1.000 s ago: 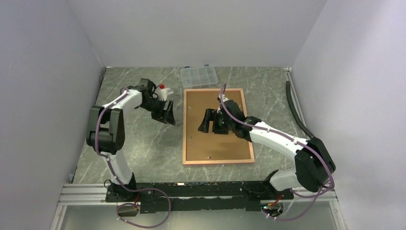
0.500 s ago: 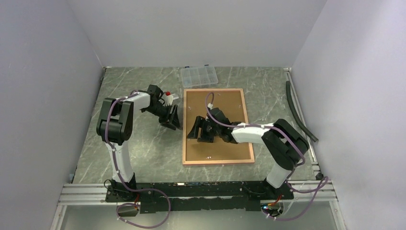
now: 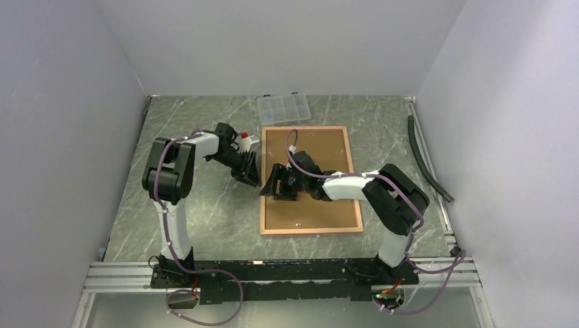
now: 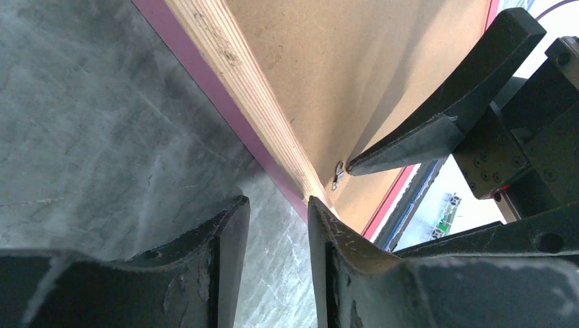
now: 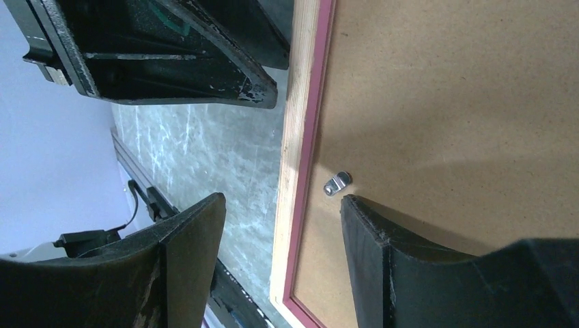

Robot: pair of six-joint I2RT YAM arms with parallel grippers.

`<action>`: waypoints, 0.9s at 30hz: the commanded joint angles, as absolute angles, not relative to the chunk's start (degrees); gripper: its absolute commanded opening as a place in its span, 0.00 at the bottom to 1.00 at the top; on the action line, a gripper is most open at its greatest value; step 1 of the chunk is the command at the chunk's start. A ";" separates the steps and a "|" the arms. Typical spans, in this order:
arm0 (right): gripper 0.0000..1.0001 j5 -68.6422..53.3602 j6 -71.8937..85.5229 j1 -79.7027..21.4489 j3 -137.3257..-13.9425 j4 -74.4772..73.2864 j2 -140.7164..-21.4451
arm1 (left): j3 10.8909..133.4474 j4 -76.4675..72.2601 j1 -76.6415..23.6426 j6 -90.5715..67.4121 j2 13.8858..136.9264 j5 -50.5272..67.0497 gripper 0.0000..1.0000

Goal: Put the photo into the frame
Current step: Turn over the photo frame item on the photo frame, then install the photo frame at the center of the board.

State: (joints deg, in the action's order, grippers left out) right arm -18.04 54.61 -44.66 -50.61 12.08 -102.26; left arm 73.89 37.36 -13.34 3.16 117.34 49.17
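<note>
The frame (image 3: 311, 231) lies face down on the table, and a plain brown backing board (image 3: 321, 212) fills it. The photo is hidden. My left gripper (image 3: 251, 176) is low at the frame's left side. Its jaws stand open by a narrow gap (image 4: 276, 205) with only table between them, and one fingertip sits against the tan wood edge (image 4: 232, 68). My right gripper (image 5: 281, 201) is open and straddles that same left edge (image 5: 300, 102). One of its fingers rests on the board (image 5: 444, 102) beside a small metal tab (image 5: 337, 182); the other hangs over the table.
A clear compartment box (image 3: 284, 108) stands behind the frame. A small white part with a red top is fixed to the left arm's wrist. A black hose (image 3: 427, 160) runs along the right wall. Grey walls close three sides.
The right gripper slid left across the board to the frame's left edge. The left gripper moved right and down to meet that edge. Both pairs of jaws narrowed.
</note>
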 commanded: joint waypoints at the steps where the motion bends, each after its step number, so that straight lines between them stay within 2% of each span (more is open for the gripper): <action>1: 0.66 -17.60 53.57 -44.88 -53.03 12.22 -103.21 | 75.28 36.68 -13.71 3.39 118.56 49.92 0.42; 14: 0.63 -19.60 52.48 -44.83 -55.50 12.26 -105.39 | 74.94 37.05 -14.05 4.49 118.61 50.02 0.32; 27: 0.58 -26.21 50.46 -44.79 -57.43 13.51 -107.39 | 75.01 37.00 -14.15 4.74 118.39 49.32 0.28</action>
State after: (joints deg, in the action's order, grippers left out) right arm -21.82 52.18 -44.38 -55.22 11.77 -106.67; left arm 74.00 37.34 -13.74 3.79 118.04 49.58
